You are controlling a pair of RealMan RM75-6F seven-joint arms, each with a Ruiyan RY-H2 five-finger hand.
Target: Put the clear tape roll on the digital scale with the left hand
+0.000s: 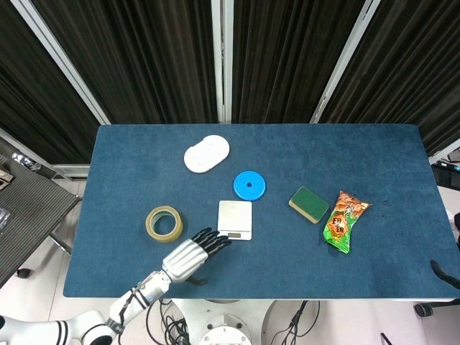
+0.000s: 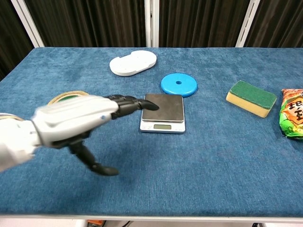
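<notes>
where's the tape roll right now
In the head view the clear tape roll lies flat on the table's left half, left of the digital scale, just beyond the empty left hand.

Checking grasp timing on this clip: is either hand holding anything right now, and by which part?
Nothing is held. The left hand is over the table with fingers extended and empty; the clear tape roll lies untouched beside it. Of the right hand only a sliver shows.

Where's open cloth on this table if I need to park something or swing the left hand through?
Free patches: the whole near strip in front of the digital scale and snack bag, and the far right corner beyond the sponge. Crowded: the middle, where the clear tape roll, left hand, scale, blue disc and white tray cluster.
</notes>
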